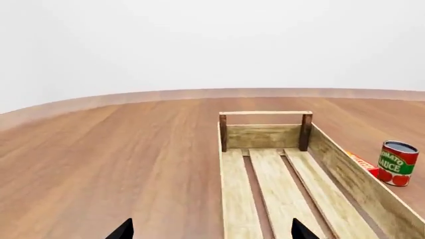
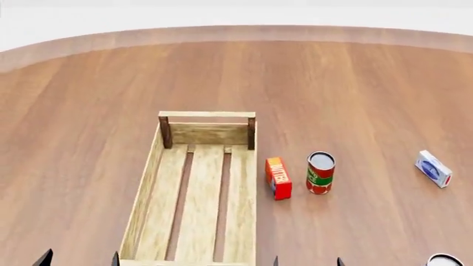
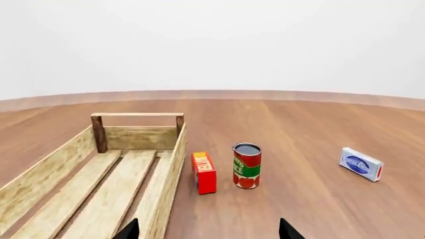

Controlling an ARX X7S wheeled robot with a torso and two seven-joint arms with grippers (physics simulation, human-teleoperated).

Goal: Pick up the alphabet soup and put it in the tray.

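One can, the alphabet soup (image 2: 443,260), barely shows: only a slice of its white-grey top is cut off by the near right edge of the head view, so its label cannot be seen. It stands on the wooden counter (image 2: 355,100), to the right of the right fingers (image 2: 339,261) and well apart from the tray (image 2: 207,114). Neither wrist view shows it.

Both black tips of the right fingers stand wide apart with nothing between them, hovering low over bare counter just right of the tray's long right wall. The left fingers (image 1: 124,230) are likewise spread wide and hold nothing; in the left wrist view one tip sits over bare counter and the other over the tray's slatted floor.

The tray is a long light-wood crate with three floor slats, darker corner posts and a raised rail at its far end, and nothing lies in it. Just beside its right wall stands a small red-orange box (image 2: 278,178), upright on a narrow side. Near that box, a little further right and apart from it, a red-and-green tomato sauce can (image 2: 320,173) stands upright with its grey top showing. Well off to the right lies a small blue-and-white box (image 2: 433,169), alone on the counter and turned at an angle.
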